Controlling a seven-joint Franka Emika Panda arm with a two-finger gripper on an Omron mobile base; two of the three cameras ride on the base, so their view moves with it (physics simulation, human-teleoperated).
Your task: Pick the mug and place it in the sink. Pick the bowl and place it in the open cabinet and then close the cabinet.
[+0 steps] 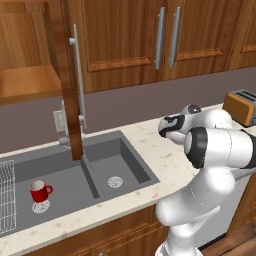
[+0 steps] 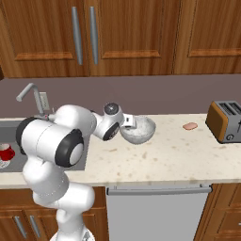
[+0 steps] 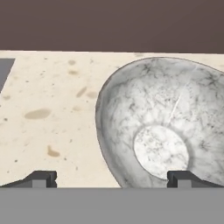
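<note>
Just below your hand camera, your gripper (image 3: 111, 178) is hanging with jaws spread wide and holding nothing, straddling the near rim of the bowl (image 3: 166, 127) on the counter (image 3: 52, 105); you are lining up the bowl pick, so lower and close on that rim; beyond, the mug (image 1: 39, 190) is sitting in the sink (image 1: 125, 155); the cabinet (image 1: 30, 82) is standing open.

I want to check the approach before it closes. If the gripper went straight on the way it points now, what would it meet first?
Most likely the bowl: the open gripper straddles its near left rim in the hand view, one fingertip over the bowl, the other over the counter. Depth is unclear, so the counter might come first.
</note>
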